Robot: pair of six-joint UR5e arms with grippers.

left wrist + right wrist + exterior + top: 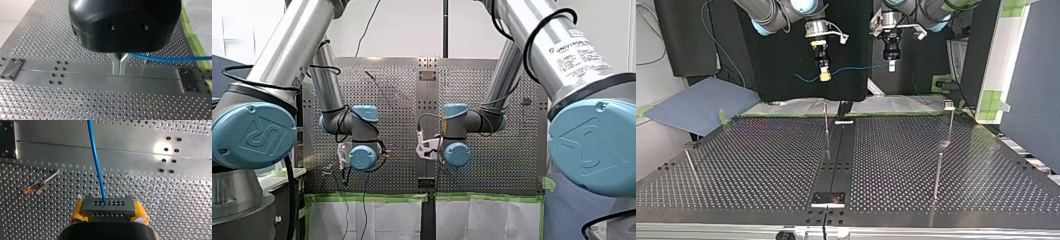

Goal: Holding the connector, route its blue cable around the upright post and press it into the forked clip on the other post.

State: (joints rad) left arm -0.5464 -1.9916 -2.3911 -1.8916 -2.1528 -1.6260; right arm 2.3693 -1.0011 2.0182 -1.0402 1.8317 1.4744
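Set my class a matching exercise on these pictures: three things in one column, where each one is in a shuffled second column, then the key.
Things
1. grey perforated connector
2. thin blue cable
3. thin metal upright post

Places
A. stands on the perforated table, with nothing touching it
B. spans the air between my right gripper and my left gripper
C. clamped between yellow pads

Pairs: 1-C, 2-B, 3-A
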